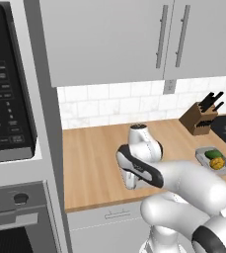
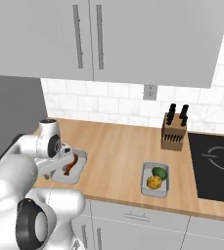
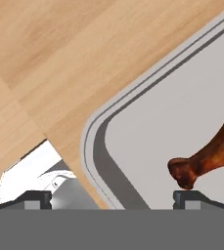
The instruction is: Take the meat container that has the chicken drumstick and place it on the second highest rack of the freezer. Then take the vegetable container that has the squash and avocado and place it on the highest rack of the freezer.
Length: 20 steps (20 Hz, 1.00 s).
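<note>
The meat container (image 2: pixel 79 168) is a shallow grey tray at the counter's left front. In it lies the orange-brown chicken drumstick (image 3: pixel 209 158), its bone end towards my hand. My gripper (image 3: pixel 112 198) is open and low over the tray's corner. One fingertip is outside the rim (image 3: pixel 91 146) and the other inside, just short of the bone end. The vegetable container (image 2: pixel 145 181) holds the yellow squash (image 2: pixel 154 182) and green avocado (image 2: pixel 159 172) further right, near the counter's front edge. The freezer and its racks are out of view.
A knife block (image 2: pixel 174 132) stands at the back by the tiled wall. A black cooktop (image 2: pixel 216 166) takes up the counter's right end. Wall cabinets (image 2: pixel 99 39) hang overhead. A tall oven and microwave stack (image 1: pixel 11 123) borders the wooden counter (image 1: pixel 94 163) on the left.
</note>
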### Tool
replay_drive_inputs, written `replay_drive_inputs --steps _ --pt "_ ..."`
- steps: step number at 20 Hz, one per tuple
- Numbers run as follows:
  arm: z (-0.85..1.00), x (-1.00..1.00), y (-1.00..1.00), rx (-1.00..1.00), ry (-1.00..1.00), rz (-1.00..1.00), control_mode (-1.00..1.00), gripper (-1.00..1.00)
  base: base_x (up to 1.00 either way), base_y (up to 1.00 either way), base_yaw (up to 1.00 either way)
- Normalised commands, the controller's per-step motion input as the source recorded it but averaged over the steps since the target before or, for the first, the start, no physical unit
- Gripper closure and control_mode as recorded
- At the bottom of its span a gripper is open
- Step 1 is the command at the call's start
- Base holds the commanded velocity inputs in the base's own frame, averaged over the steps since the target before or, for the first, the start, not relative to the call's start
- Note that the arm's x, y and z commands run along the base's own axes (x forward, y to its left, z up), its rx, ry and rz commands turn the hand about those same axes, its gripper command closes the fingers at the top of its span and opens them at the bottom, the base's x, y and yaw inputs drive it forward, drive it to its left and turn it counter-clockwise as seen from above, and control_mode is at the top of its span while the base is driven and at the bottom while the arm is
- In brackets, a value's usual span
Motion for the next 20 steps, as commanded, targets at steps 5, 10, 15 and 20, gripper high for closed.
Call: replay_drive_inputs --steps 5,10,15,20 --pt "0.00 -0.03 0.08 0.00 0.00 0.02 -1.00 -1.00 0.00 0.00 0.00" --pt "-0.09 0.06 0.26 0.00 0.02 0.07 -1.00 -1.00 0.00 0.00 0.00" --pt "-0.15 0.18 0.17 0.00 0.09 0.07 -1.00 -1.00 0.00 0.00 0.00" --pt "-0.11 0.13 -0.03 0.00 0.00 0.01 -1.00 -1.00 0.00 0.00 0.00"
